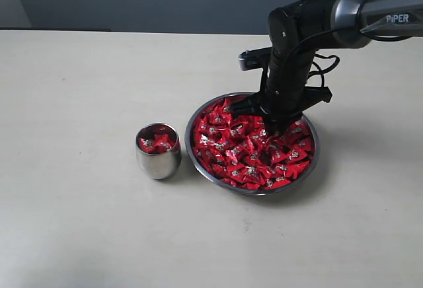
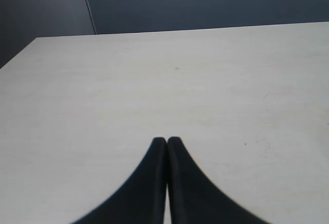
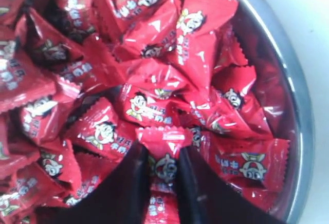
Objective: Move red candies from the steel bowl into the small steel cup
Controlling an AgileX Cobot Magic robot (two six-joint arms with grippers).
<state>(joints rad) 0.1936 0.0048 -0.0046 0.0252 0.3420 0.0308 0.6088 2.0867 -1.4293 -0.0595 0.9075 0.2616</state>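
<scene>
Exterior: dips right gripper (image 1: 274, 126) into red candies (image 1: 244, 159) heaped in the bowl (image 1: 189, 139); beside it, apart, the cup (image 1: 158, 161), holding a few.
Left wrist: presses left gripper (image 2: 167, 143) closed, empty, above the table (image 2: 205, 80).
Right wrist: pinches one candy (image 3: 163, 141) between the fingers (image 3: 134, 183), amid the pile.
</scene>
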